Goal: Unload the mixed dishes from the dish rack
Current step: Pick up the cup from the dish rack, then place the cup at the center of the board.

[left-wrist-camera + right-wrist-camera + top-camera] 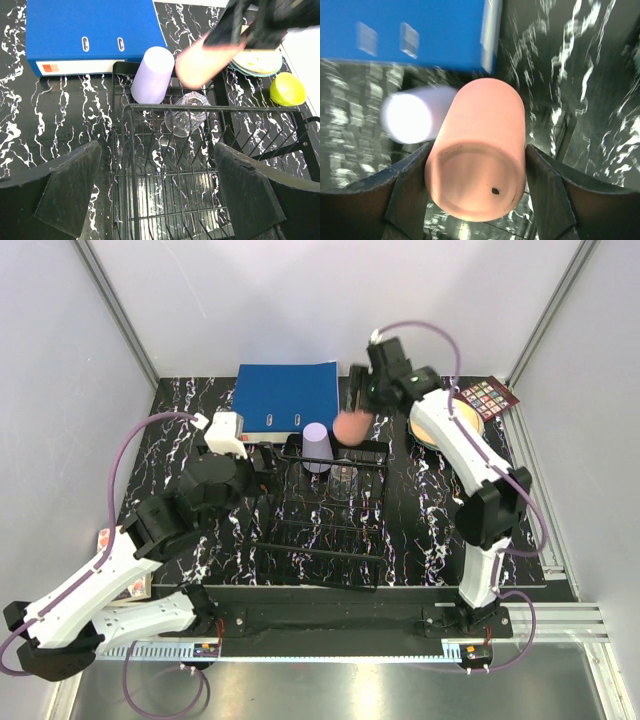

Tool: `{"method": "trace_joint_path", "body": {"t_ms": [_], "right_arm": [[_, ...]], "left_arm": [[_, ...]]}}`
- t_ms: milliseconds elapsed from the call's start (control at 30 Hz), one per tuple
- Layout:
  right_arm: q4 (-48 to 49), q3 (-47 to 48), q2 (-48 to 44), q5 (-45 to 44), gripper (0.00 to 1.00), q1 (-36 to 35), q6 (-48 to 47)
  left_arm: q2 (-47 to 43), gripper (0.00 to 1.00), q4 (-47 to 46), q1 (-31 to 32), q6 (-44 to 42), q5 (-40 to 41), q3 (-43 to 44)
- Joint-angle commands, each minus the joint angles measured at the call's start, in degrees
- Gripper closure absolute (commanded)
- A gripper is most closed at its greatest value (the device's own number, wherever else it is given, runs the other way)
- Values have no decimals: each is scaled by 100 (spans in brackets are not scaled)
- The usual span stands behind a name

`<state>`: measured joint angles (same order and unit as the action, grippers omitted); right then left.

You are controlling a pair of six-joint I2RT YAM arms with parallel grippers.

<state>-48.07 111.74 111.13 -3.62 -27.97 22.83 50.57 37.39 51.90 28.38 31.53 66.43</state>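
Saw salmon-pink cup point(477, 150) pinched near its base in right gripper point(477, 200), aloft over dish rack's point(200, 106) far edge; judged light, stiff, slick plastic, not fragile; noted left gripper point(157, 187) spread wide, empty, over rack.

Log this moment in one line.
right end effector: shut on salmon-pink cup, above dish rack far edge | left end effector: open | in rack: lilac cup, clear glass
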Motion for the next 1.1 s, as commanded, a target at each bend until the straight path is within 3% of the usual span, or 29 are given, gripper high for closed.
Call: {"method": "trace_joint_path", "body": {"t_ms": [0,167,233,267,300,367,400,500,567,667,767,1067], "right_arm": [[-219,1375,-830,-253,100,-25,-94],[139,1439,-1435,157,100,97,352],[1032,949,-1846,1771,100,735,1305],[1620,-29,-2050,2212,100,984,1755],[3148,-604,-2487,3043,100,1195,2743],[5365,-1929,-2736,3611,100,1677,3707],[5892,-2172,-2746,4066,100,1750,4442],[7274,-2596,-2641,4465,100,1830,5334],[7470,-2614,-2623,4554,100,1795,5425],[7453,-2657,-2640,4615,100,1786,5434],[7321,-2789,-2781,4607,100,1768,5294],[7049,-3070,-2957,4659,100,1347,4995]], "left_arm": [[172,1,-539,-4,-254,125,449],[401,1,-776,-22,-465,240,871],[515,1,-917,-22,-562,266,976],[568,1,-935,-31,-553,318,1038],[655,1,-961,-109,-457,336,1177],[683,1,-1084,-328,-264,66,1336],[648,1,-1224,-582,-63,-493,1363],[586,1,-1979,-865,184,-1557,1328],[682,1,-2331,-1049,386,-2095,1355],[779,1,-3104,-1321,1035,-3639,1101],[867,1,-3878,-1559,1554,-4328,872],[1289,1,-5346,-1973,2452,-5042,406]]}}
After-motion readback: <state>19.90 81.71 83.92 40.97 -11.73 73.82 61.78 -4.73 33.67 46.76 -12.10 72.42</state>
